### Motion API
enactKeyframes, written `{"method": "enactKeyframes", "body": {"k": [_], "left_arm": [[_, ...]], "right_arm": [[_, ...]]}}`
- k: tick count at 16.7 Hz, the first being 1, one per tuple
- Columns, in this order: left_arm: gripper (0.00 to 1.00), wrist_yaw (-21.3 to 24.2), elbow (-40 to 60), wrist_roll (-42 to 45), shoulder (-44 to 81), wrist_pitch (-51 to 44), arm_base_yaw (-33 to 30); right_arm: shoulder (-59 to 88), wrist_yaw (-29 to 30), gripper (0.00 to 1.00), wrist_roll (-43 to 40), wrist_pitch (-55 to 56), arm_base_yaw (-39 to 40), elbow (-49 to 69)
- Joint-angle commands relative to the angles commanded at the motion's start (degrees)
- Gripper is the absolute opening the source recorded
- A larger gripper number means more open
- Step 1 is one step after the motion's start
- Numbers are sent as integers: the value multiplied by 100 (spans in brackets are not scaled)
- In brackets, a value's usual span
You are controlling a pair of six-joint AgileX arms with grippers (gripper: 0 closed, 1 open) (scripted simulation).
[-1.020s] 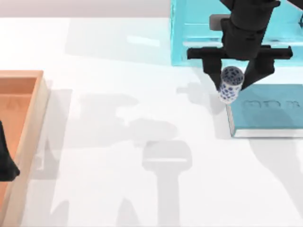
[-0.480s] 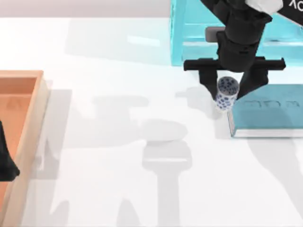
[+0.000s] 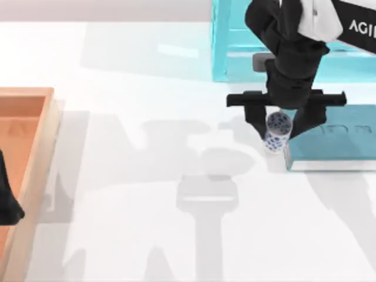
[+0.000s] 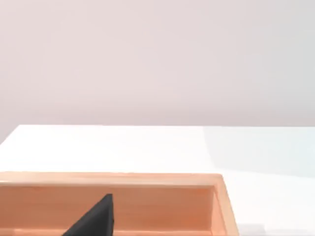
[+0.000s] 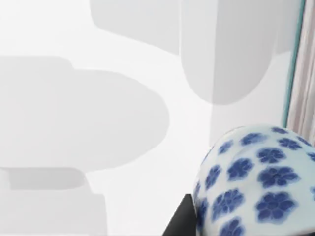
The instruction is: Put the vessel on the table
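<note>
The vessel (image 3: 277, 131), a small white cup with blue flower dots, hangs between the fingers of my right gripper (image 3: 277, 126), which is shut on it. It is held above the white table (image 3: 147, 188), just off the left edge of the teal book (image 3: 332, 141). In the right wrist view the vessel (image 5: 256, 182) looms close, with the table (image 5: 74, 123) below it. My left gripper (image 3: 7, 197) rests at the left edge over the orange tray (image 3: 29, 135).
The orange wooden tray (image 4: 147, 201) lines the table's left side. A teal box (image 3: 235, 47) stands at the back right behind the book. Broad bare tabletop lies between the tray and the book.
My right gripper has carried the vessel down and slightly left, off the book's corner toward the table. The left arm has not moved.
</note>
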Motion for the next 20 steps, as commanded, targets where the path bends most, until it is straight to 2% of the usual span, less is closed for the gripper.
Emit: {"method": "enactKeyframes", "body": {"k": [1, 14, 20], "left_arm": [[100, 0, 0, 0, 0, 0, 0], [100, 0, 0, 0, 0, 0, 0], [100, 0, 0, 0, 0, 0, 0]], "right_arm": [[0, 0, 0, 0, 0, 0, 0], [0, 0, 98, 0, 0, 0, 0], [0, 0, 100, 0, 0, 0, 0]]}}
